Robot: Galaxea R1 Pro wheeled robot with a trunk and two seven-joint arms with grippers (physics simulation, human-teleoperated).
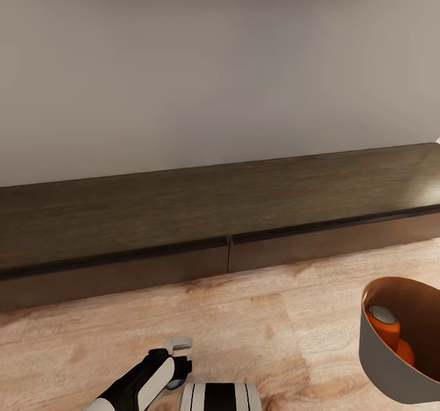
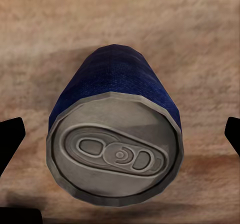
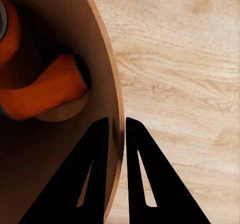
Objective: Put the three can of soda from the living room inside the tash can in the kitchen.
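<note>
A robot faces a long, low dark-wood cabinet (image 1: pixel 232 203) set against a plain pale wall (image 1: pixel 220 68), with a light wood floor (image 1: pixel 256 325) in front of it.

At the right edge of the head view is a round trash can (image 1: pixel 391 362), pale grey outside and tan-brown inside. Two orange soda cans lie inside it. One orange can (image 1: pixel 385 328) shows its grey top, tilted. The second orange can (image 1: pixel 404 351) sits lower, partly hidden behind the first. From the right wrist, the same two cans show against the brown inner wall (image 3: pixel 65 149), one resting across the bottom of the bin. The right gripper (image 3: pixel 116 126) is clamped on the bin's rim: one dark finger is inside the wall and one outside, with the thin rim between them.

The left arm reaches down toward the floor at the bottom of the head view. From the left wrist, a blue soda can (image 2: pixel 116 134) stands upright on the wood floor, its grey top and pull tab facing the camera. The left gripper (image 2: pixel 120 134) is spread wide, its black fingertips (image 2: pixel 11 136) well to either side of the can and not touching it.
</note>
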